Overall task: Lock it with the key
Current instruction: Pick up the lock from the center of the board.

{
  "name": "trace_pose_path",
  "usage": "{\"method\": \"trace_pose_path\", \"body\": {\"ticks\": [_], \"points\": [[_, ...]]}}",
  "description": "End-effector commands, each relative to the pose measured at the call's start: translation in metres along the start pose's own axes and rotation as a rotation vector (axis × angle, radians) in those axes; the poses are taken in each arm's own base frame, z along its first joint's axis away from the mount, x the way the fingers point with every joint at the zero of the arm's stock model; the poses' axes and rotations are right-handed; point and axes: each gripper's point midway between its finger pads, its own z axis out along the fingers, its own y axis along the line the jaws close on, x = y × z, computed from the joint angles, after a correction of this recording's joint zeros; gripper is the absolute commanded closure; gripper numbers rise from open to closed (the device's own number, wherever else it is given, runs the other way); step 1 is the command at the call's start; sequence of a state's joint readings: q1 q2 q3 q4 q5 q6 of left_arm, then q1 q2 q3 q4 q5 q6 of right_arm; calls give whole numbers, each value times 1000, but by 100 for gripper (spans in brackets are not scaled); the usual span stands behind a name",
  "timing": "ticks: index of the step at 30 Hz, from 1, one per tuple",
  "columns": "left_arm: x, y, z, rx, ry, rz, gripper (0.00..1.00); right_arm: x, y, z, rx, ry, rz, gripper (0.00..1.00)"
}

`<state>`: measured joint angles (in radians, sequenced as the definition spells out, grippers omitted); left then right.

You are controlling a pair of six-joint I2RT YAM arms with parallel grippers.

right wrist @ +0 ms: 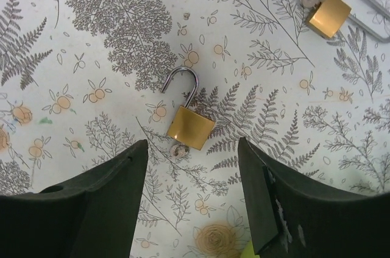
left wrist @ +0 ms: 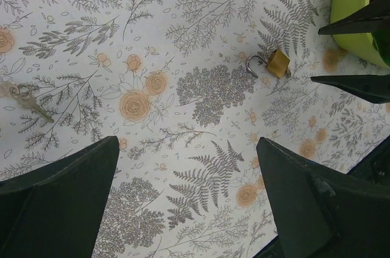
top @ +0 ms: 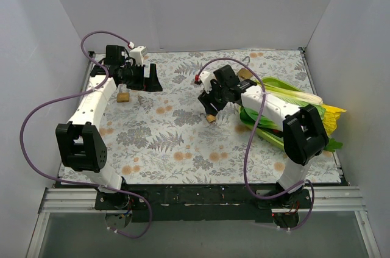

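Note:
A brass padlock (right wrist: 191, 127) lies flat on the floral cloth, its shackle swung open. In the right wrist view it sits just ahead of my right gripper (right wrist: 192, 142), which is open and empty with a finger on either side below it. The same padlock shows in the top view (top: 211, 118) and in the left wrist view (left wrist: 277, 63). A small silver key (left wrist: 23, 99) lies on the cloth at the left of the left wrist view. My left gripper (left wrist: 187, 142) is open and empty above bare cloth, far from both (top: 149, 80).
A second brass padlock (right wrist: 328, 14) lies further off with a metal piece (right wrist: 373, 15) beside it. Another padlock (top: 124, 96) lies near the left arm. A green tray (top: 277, 81) of leafy vegetables (top: 329, 114) sits under the right arm. White walls enclose the table.

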<state>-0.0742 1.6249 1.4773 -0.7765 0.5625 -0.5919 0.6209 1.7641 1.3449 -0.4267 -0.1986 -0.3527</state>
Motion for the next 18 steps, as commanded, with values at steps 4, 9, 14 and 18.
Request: {"method": "trace_pose_path", "body": {"ticks": [4,9,14,18], "points": [[-24,-2,-30,-94,-151,62,2,18,-7,11,79,41,205,24],[-24,1,-34,-129,-194,64,2,31,-8,17,100,67,225,23],[-24,2,-36,-144,-222,68,2,41,-10,29,115,93,235,24],[-20,4,-35,-151,-222,68,2,49,-11,37,136,109,240,25]]}}
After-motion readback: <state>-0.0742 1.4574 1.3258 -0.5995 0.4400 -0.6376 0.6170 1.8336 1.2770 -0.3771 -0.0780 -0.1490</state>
